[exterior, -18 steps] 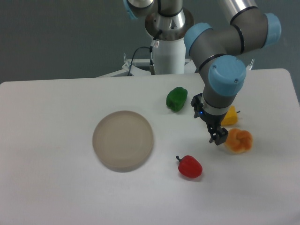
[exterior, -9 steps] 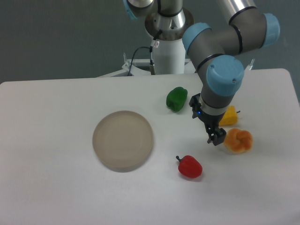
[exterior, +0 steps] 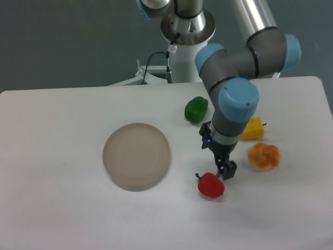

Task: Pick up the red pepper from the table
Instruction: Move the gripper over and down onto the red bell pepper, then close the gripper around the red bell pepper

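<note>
The red pepper (exterior: pixel 210 186) lies on the white table (exterior: pixel 62 208) at front centre-right, its dark stem pointing left. My gripper (exterior: pixel 225 171) hangs high above and behind the pepper's right side, fingertips well clear of its top. The fingers are open; nothing is held.
A round beige-grey disc plate (exterior: pixel 136 155) lies left of the pepper. A green pepper (exterior: pixel 195 110) sits behind it. A yellow pepper (exterior: pixel 253 128) and an orange lumpy object (exterior: pixel 264 156) lie to the right. The robot base (exterior: pixel 186 52) stands at the table's back edge.
The arm has swung left and forward: the gripper moved from beside the orange object toward the red pepper, still high above the table. The objects have not moved.
</note>
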